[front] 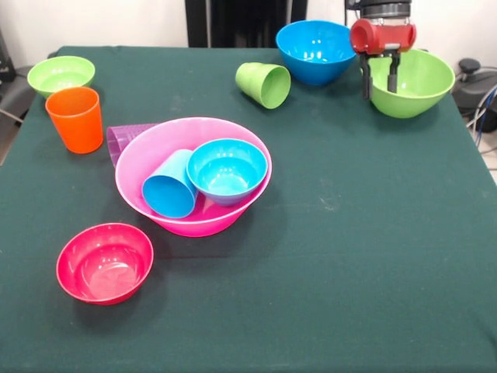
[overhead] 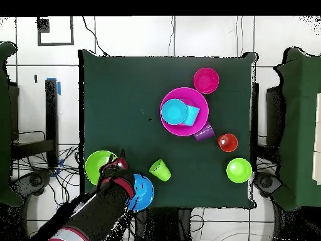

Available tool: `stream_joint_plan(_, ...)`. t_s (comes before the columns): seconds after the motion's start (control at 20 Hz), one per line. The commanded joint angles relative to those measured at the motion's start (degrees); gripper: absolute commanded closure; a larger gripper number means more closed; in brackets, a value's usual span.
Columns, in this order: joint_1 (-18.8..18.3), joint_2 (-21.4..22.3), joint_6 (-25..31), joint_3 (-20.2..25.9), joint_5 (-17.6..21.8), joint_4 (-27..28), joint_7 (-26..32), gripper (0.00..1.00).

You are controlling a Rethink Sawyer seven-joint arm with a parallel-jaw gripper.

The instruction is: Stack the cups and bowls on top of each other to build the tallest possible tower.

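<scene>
The gripper (front: 380,76) is hanging with fingers parted and empty over the green bowl's (front: 423,87) rim, risking tipping it against the blue bowl (front: 314,50)

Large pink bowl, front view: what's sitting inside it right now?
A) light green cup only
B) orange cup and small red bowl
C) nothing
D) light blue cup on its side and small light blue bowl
D: inside the large pink bowl a light blue cup lies on its side next to a small light blue bowl; the overhead view shows the same two pieces.
</scene>
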State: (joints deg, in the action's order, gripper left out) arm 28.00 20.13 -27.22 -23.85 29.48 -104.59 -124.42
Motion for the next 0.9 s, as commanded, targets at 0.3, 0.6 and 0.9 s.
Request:
stream_joint_plan(0.3, 1.31, -7.28, -4.34, 2.82, -3.5, 6.28, -0.84, 0.0)
stream_joint_plan(0.6, 0.73, -8.51, -5.74, 3.04, -3.37, 6.98, -1.17, 0.0)
stream_joint_plan(0.9, 0.53, -8.83, -6.61, 3.12, -3.1, 7.09, -1.48, 0.0)
